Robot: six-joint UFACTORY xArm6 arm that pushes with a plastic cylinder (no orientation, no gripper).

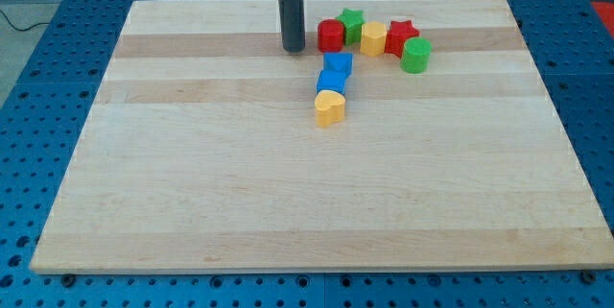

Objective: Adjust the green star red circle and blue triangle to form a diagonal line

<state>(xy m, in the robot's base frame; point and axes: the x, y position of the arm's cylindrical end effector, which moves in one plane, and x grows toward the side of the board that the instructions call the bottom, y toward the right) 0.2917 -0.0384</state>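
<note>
My tip (293,50) rests on the board near the view's top centre, just left of the red circle (331,35) and a small gap apart from it. The green star (352,24) sits right behind the red circle, touching it on its upper right. A blue block (338,62), which looks like the triangle, lies just below the red circle. A second blue block (331,82) touches it from below; its shape is hard to tell.
A yellow hexagon (373,37), a red star (401,37) and a green circle (416,56) continue the row to the right. A yellow heart (329,106) lies below the blue blocks. The wooden board (192,183) lies on a blue perforated table.
</note>
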